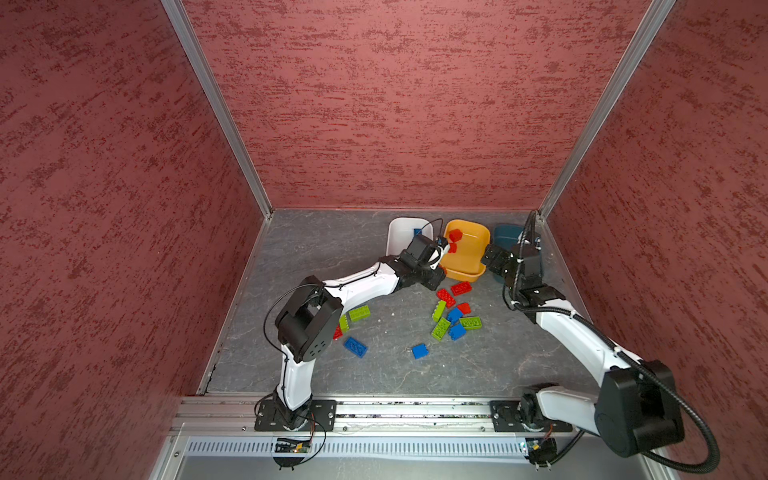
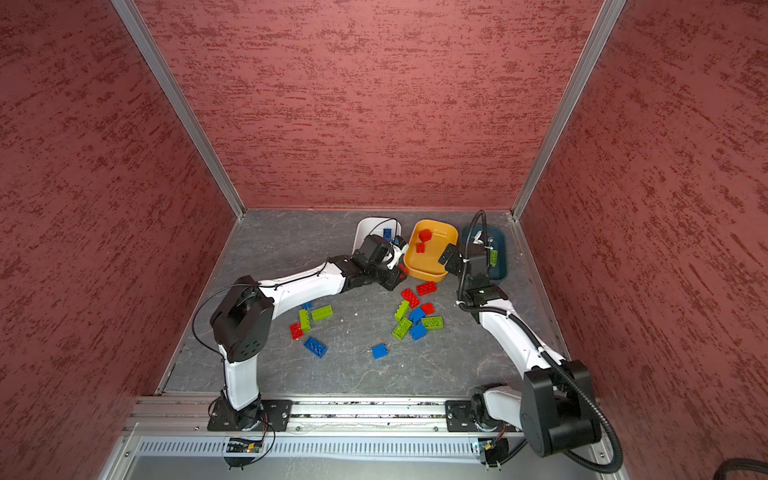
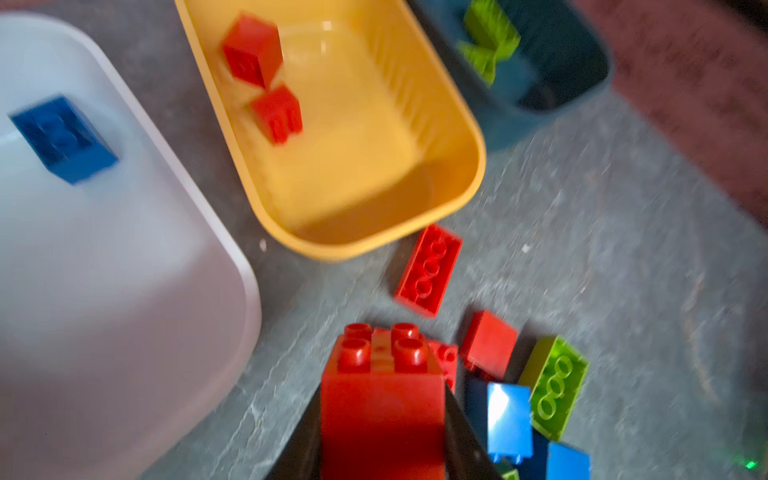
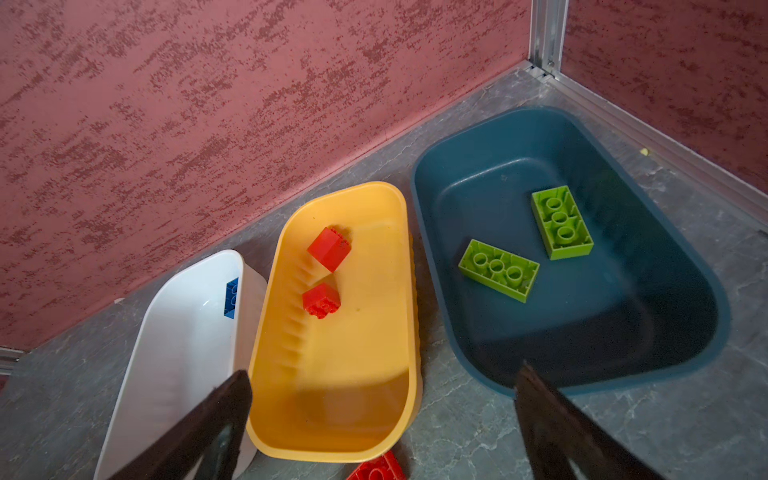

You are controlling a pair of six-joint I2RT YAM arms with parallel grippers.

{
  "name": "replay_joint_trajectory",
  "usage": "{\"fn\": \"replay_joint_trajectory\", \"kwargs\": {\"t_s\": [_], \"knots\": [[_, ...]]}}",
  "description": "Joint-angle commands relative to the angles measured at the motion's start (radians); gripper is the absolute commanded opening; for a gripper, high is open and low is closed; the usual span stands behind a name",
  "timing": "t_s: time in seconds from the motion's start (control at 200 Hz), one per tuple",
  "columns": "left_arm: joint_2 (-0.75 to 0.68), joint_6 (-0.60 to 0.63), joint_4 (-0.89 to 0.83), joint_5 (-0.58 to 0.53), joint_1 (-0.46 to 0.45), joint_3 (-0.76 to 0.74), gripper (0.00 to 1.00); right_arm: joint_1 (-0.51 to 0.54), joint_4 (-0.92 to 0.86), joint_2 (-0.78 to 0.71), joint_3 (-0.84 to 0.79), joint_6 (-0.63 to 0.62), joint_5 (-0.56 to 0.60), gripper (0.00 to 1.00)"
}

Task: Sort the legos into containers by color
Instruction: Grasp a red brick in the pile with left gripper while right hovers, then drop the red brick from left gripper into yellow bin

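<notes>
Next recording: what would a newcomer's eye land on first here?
The left gripper is shut on a red brick just short of the yellow-orange tub. Along the back wall, a blue brick lies in the white tub, two red bricks in the yellow-orange one, and two green bricks in the dark teal tub. Loose bricks litter the grey table.

Walls (image 1: 374, 104): red, mottled, three sides
Tabletop (image 1: 332, 257): grey, marbled
Corner posts (image 1: 216, 104): aluminium
Front rail (image 1: 395, 409): aluminium
</notes>
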Motion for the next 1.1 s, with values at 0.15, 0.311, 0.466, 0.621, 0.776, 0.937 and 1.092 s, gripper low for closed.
{"fn": "replay_joint_trajectory", "kwargs": {"t_s": [0.15, 0.311, 0.466, 0.621, 0.776, 0.937, 1.092], "knots": [[0.150, -0.248, 0.078, 0.065, 0.026, 0.234, 0.20, 0.002, 0.088, -0.035, -0.031, 0.010, 0.021, 0.99], [0.320, -0.335, -0.045, 0.085, 0.042, 0.476, 0.20, 0.002, 0.077, -0.039, -0.046, 0.012, 0.030, 0.99], [0.481, -0.383, -0.167, 0.093, 0.052, 0.739, 0.28, 0.000, 0.116, -0.042, -0.073, 0.013, 0.015, 0.99], [0.543, -0.409, -0.188, 0.187, 0.065, 0.852, 0.62, -0.001, 0.094, -0.021, -0.050, -0.007, -0.004, 0.99], [0.490, -0.341, -0.210, 0.205, 0.054, 0.820, 0.91, 0.000, 0.080, 0.008, -0.030, 0.003, -0.028, 0.99], [0.344, -0.273, -0.163, 0.168, 0.045, 0.622, 0.99, 0.000, 0.083, 0.043, -0.016, 0.032, -0.058, 0.99], [0.196, -0.193, -0.177, 0.051, 0.029, 0.407, 0.99, 0.001, 0.070, 0.053, 0.001, 0.058, -0.029, 0.99]]}}
